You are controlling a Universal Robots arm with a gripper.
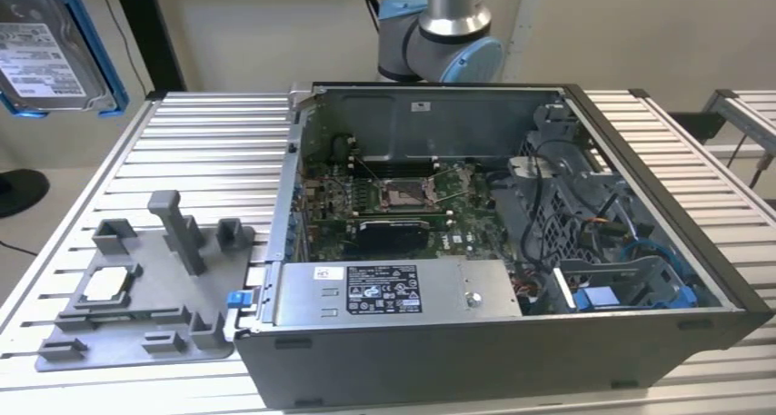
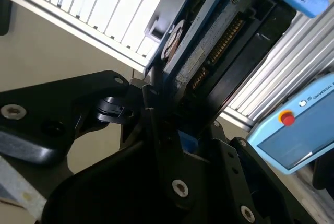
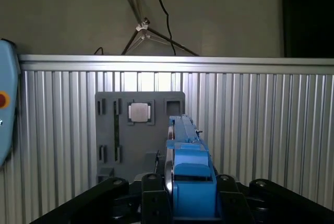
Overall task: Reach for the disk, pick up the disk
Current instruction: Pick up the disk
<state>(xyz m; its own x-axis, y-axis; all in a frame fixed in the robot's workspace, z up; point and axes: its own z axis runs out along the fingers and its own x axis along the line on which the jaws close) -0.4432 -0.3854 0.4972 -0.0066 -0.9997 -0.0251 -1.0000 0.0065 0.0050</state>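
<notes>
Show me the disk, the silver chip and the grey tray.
the disk (image 1: 43,65): exterior view, its white label.
the silver chip (image 3: 140,112): first wrist view, its top.
the grey tray (image 1: 61,353): exterior view, its near corner.

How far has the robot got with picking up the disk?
Reaching looks done: in the first wrist view the gripper is shut on the disk. Lifting looks done too: in the exterior view the disk hangs in the air, off the slatted table and outside the open computer case. Nothing seems left.
</notes>
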